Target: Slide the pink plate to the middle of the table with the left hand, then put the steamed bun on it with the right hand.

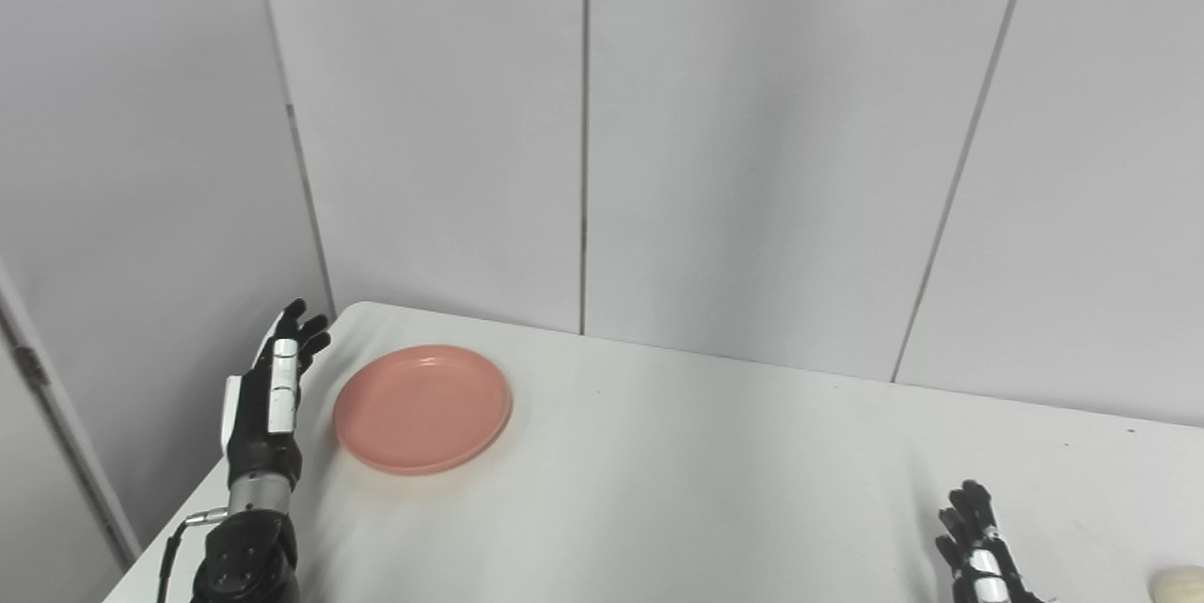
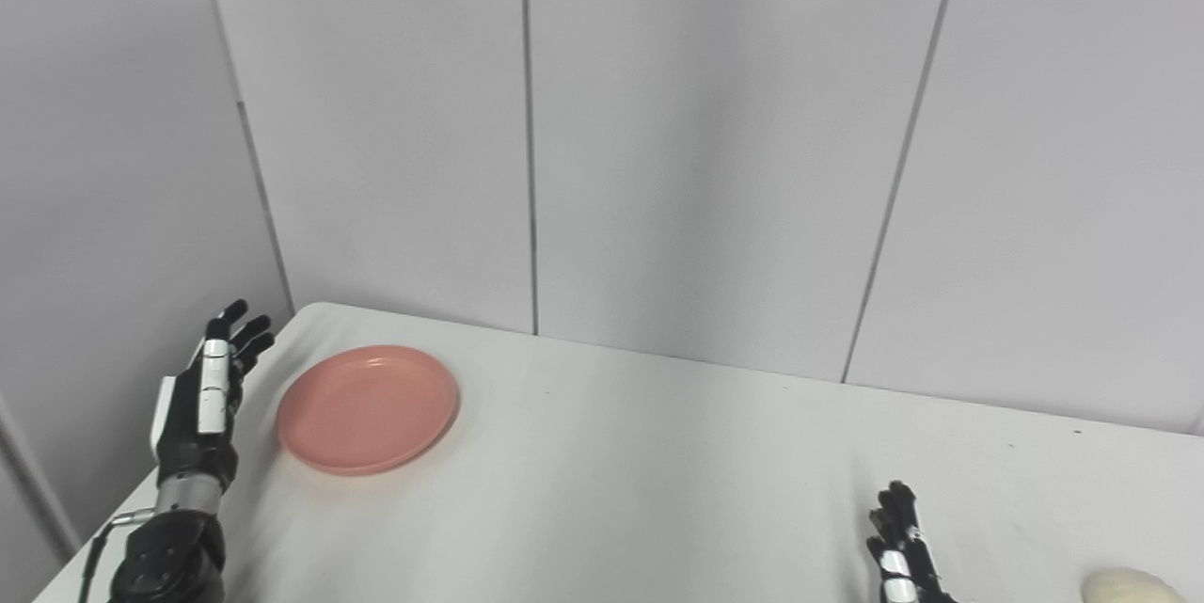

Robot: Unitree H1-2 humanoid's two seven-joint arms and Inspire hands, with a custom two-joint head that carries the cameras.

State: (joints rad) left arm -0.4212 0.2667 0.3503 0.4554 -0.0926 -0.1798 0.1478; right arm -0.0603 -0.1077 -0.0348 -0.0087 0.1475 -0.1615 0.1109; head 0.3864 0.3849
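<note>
The pink plate (image 1: pixel 422 408) lies at lower left of the frame, near the table (image 1: pixel 677 471) corner. The left hand (image 1: pixel 270 396) stands just left of it, fingers extended, holding nothing, not touching. Open tabletop extends rightward. The right hand (image 2: pixel 901 547) waits at lower right, fingers spread, empty; the steamed bun (image 2: pixel 1129 586) lies right of it

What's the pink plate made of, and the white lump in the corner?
Pink plate: probably plastic, since it is evenly coloured and has a soft sheen on its rim. Steamed bun: looks like soft dough, pale, matte and rounded, though it is partly cut off by the picture's edge.
</note>
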